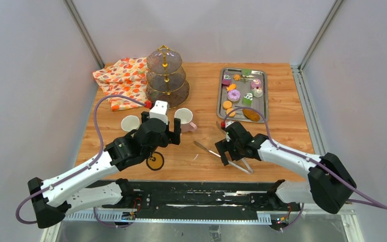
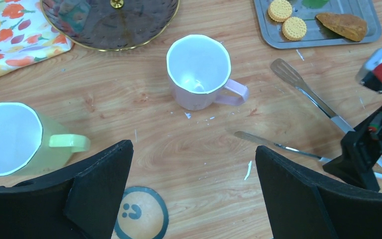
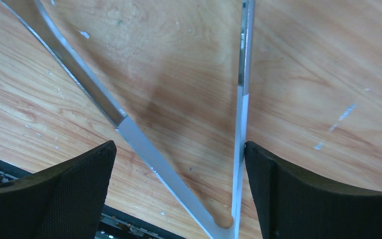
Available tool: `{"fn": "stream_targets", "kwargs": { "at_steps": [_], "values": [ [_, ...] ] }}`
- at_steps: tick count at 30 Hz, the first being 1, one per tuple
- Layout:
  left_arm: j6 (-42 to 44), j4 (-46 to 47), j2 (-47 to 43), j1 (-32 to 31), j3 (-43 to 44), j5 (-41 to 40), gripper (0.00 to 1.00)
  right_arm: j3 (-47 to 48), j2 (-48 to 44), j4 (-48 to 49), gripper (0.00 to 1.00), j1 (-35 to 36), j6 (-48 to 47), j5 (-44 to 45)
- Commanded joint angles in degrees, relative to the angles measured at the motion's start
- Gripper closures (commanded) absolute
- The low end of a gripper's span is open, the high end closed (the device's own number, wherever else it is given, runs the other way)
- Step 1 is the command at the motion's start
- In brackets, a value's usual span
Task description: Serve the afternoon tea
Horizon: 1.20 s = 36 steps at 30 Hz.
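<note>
The brown-glass three-tier stand stands at the back left with bare tiers; its lowest tier shows in the left wrist view. Small pastries, among them a purple doughnut, orange biscuits and a green cake, lie on the steel tray. The pink mug and the yellow-green mug stand upright, both with nothing inside. My left gripper hangs open between the mugs, nothing in it. My right gripper is open astride the metal tongs, one tong arm against its right finger.
A flowered cloth lies left of the stand. A round orange sticker is on the wood below my left gripper. The tongs' hinge sits near the table's front edge, by the black rail. My right arm shows in the left wrist view.
</note>
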Motion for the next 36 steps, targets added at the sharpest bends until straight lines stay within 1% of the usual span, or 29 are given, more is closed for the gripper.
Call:
{"fn": "stream_targets", "kwargs": {
  "at_steps": [1, 3, 6, 13, 20, 25, 30, 36],
  "values": [
    [0.1, 2.5, 0.8, 0.5, 1.7, 0.5, 0.02, -0.1, 3.6, 2.3, 0.01, -0.6, -0.6, -7.3],
    [0.0, 2.7, 1.4, 0.5, 1.9, 0.8, 0.02, 0.3, 4.5, 3.6, 0.01, -0.3, 0.7, -9.0],
    [-0.2, 3.2, 2.1, 0.5, 1.8, 0.9, 0.02, 0.8, 5.4, 5.0, 0.01, 1.1, 4.0, -8.3],
    [0.3, 4.2, 3.7, 0.6, 2.8, 1.5, 0.02, 2.5, 7.9, 7.1, 0.01, 8.4, 8.5, 0.6],
    [-0.3, 4.5, 3.9, 0.9, 2.3, 2.2, 0.02, 0.9, 11.9, 11.3, 0.01, 10.9, 8.5, 8.4],
    [-0.5, 4.5, 3.2, 1.0, 1.6, 1.5, 0.02, 0.3, 12.4, 15.4, 0.01, 12.3, 6.3, 9.6],
    [-0.9, 4.6, 2.3, 1.1, 0.6, 1.0, 0.02, 1.7, 15.4, 13.4, 0.01, 12.3, 6.8, 8.9],
    [-1.2, 4.6, 1.5, 1.3, -0.3, 0.8, 0.02, 2.7, 17.0, 9.0, 0.01, 15.2, 7.4, 11.8]
  ]
}}
